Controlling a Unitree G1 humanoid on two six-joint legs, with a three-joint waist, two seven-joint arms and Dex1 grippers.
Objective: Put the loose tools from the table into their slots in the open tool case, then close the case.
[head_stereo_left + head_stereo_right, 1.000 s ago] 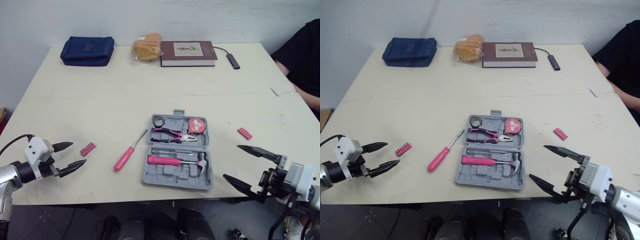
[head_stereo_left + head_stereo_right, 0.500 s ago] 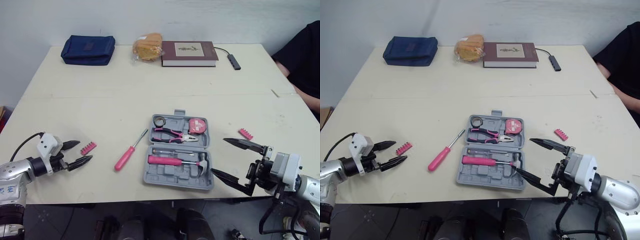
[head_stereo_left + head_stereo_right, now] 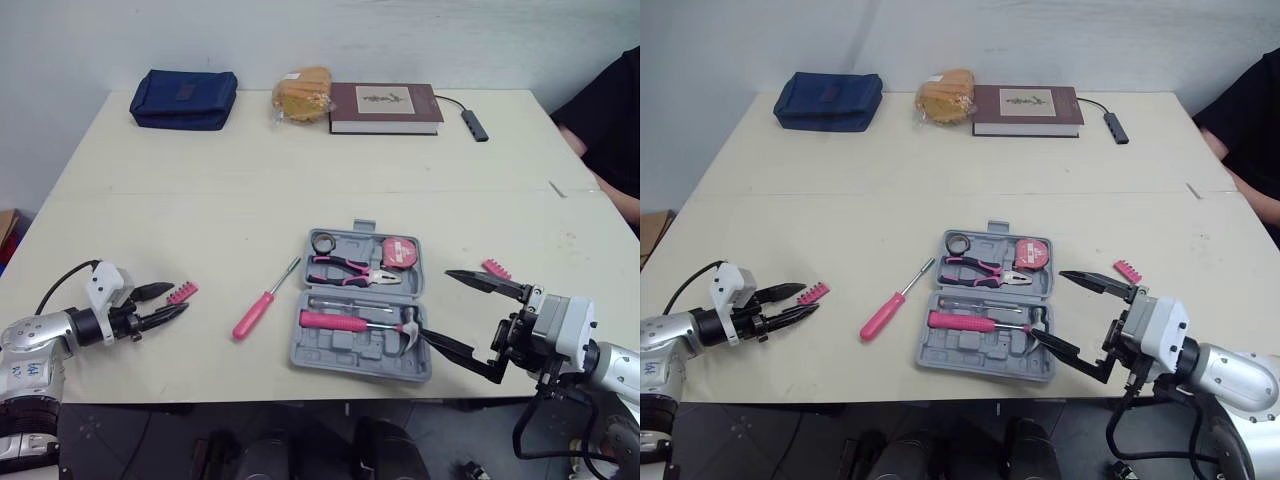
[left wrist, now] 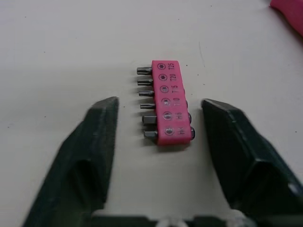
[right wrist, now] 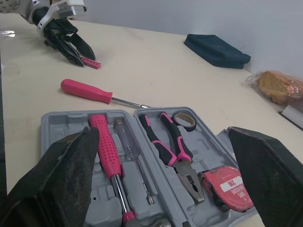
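Observation:
The grey tool case (image 3: 330,357) lies open at the table's front middle, holding a pink hammer (image 3: 340,322), pliers (image 3: 350,268) and a tape measure (image 3: 397,250). A pink screwdriver (image 3: 256,312) lies loose to its left. Farther left, my left gripper (image 3: 178,300) is low on the table and open. Its fingers (image 4: 99,137) straddle the near end of a pink bit holder (image 4: 169,116), with a gap on each side. A second pink bit holder (image 3: 493,269) lies right of the case. My right gripper (image 3: 434,303) stands wide open at the case's right edge, holding nothing.
Along the far edge sit a blue pouch (image 3: 185,98), a bagged bread (image 3: 303,93), a dark red book (image 3: 385,106) and a small hub on a cable (image 3: 475,122). A person in black (image 3: 612,115) is at the right side.
My left gripper has slid forward around the bit holder, its fingers closer together. My right gripper has moved left up to the case's right edge.

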